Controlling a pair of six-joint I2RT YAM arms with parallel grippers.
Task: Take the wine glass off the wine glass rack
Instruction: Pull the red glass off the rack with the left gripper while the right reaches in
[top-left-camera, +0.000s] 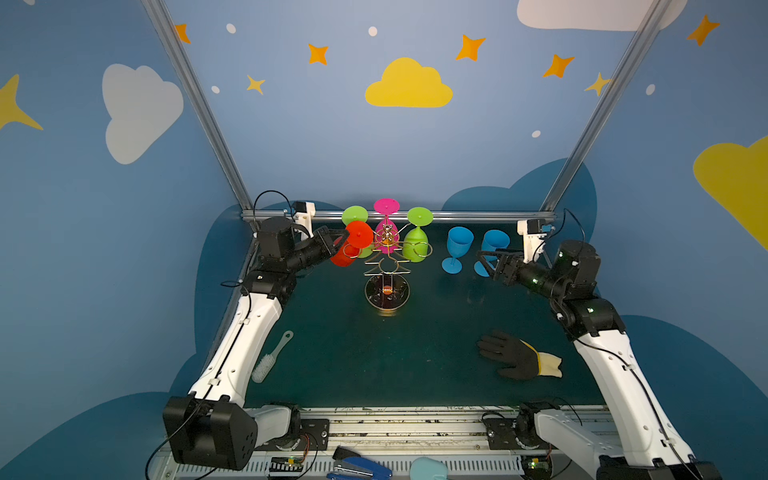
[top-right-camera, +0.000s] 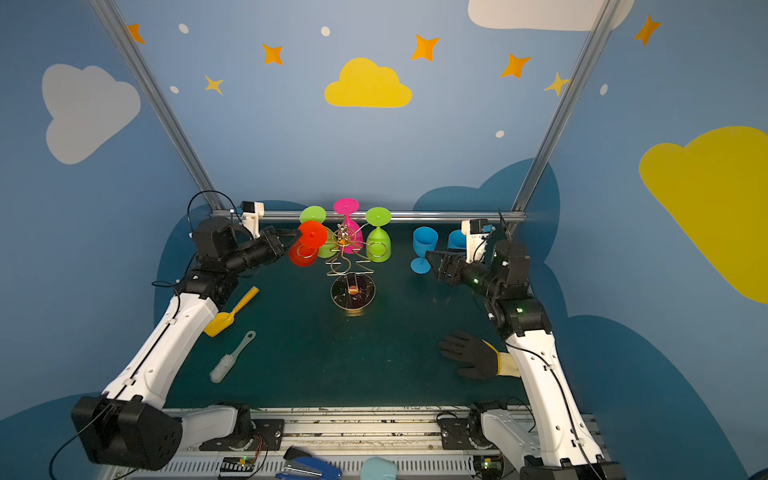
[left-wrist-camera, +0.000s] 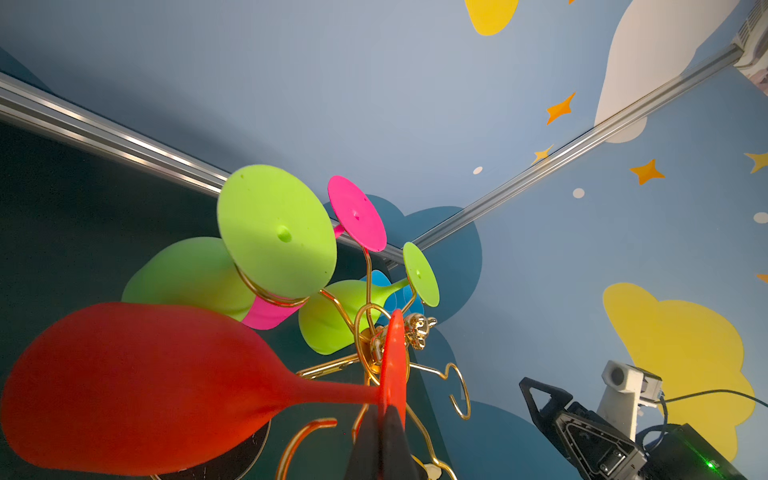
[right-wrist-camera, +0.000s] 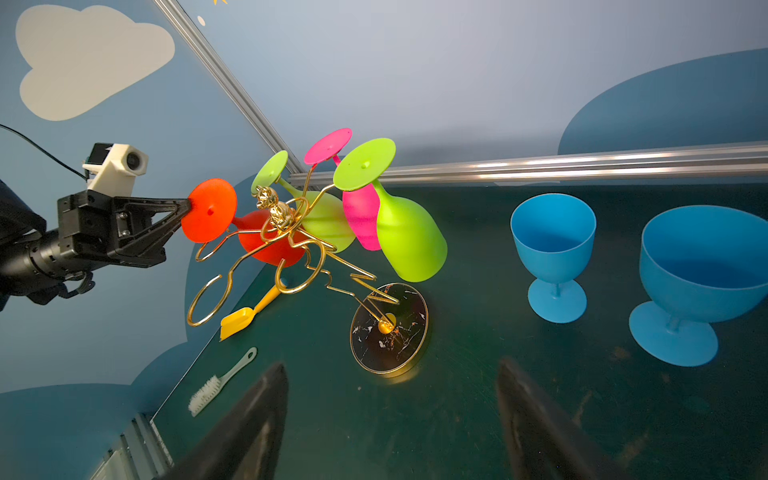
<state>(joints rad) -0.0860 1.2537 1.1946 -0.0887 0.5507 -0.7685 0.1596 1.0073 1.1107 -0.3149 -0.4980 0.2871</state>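
Both left gripper (right-wrist-camera: 189, 203) jaws are clamped on the red wine glass (right-wrist-camera: 208, 212) foot. Why the foot?

Re: guessing it's the bit sticking out past the wine glass rack (right-wrist-camera: 390, 336) wires; bowl's tucked against them. Right gripper (top-left-camera: 483, 262) spread, idle.

Left gripper (top-left-camera: 343, 237) reaches inward, raised, pinched shut on the red glass (top-left-camera: 359, 234) (by its foot rim). Right gripper (top-left-camera: 482, 263) points inward, jaws wide apart.
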